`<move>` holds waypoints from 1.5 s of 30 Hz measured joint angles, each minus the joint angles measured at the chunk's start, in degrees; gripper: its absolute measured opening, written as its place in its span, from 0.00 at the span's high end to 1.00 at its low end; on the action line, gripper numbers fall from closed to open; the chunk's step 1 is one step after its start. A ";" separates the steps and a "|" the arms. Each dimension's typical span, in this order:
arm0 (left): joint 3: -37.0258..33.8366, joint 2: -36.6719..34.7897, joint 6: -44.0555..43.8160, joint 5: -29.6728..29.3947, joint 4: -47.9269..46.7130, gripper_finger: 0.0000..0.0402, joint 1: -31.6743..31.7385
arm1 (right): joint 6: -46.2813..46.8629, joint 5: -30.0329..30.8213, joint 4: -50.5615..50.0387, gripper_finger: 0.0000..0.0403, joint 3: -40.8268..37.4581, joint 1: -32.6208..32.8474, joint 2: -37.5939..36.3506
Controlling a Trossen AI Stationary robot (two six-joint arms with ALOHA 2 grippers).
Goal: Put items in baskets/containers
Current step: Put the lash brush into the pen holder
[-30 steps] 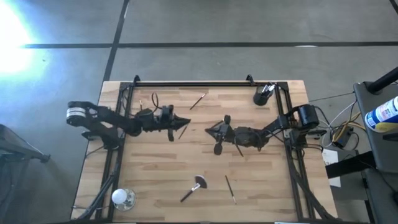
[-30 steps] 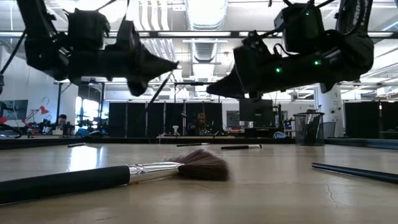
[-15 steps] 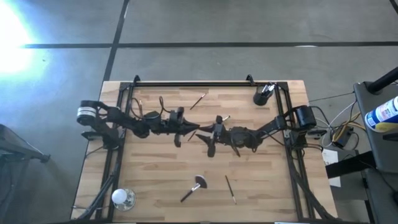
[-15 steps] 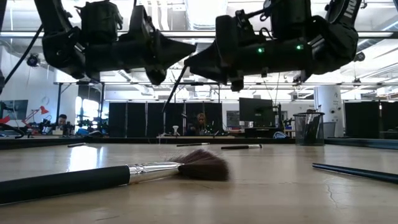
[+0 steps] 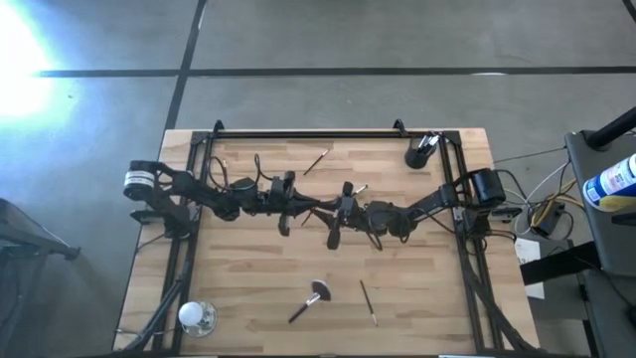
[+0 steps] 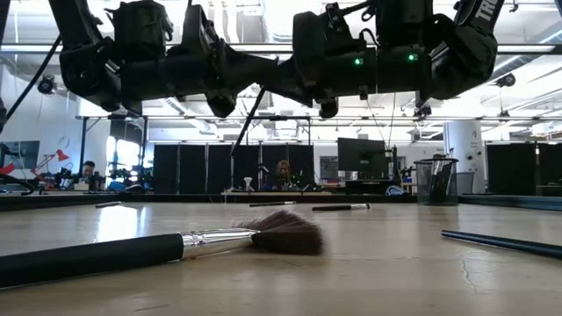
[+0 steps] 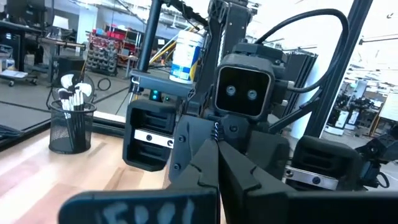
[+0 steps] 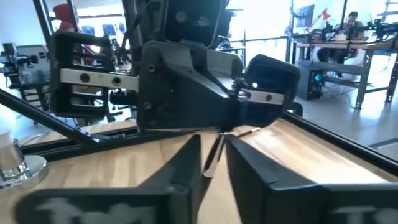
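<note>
Strong glare washes out the floor (image 5: pixel 20 50) at the upper left of the high view. In the low view, ceiling strip lights (image 6: pixel 290 17) backlight both arms into near silhouettes, and the fan brush (image 6: pixel 176 246) close to the lens is soft. Both wrist views blur their own nearest fingers (image 8: pixel 174 180).

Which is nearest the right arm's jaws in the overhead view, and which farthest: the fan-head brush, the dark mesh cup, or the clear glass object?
From the right gripper, at mid-table:
1. Fan-head brush with a dark handle, toward the table's front edge.
2. Dark mesh cup holding brushes, back right corner.
3. Clear rounded glass object, front left corner.
</note>
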 joint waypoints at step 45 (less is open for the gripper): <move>-14.03 -9.27 9.21 -2.16 -6.85 1.00 5.35 | 13.21 29.61 -67.71 0.97 -10.91 -31.65 -52.13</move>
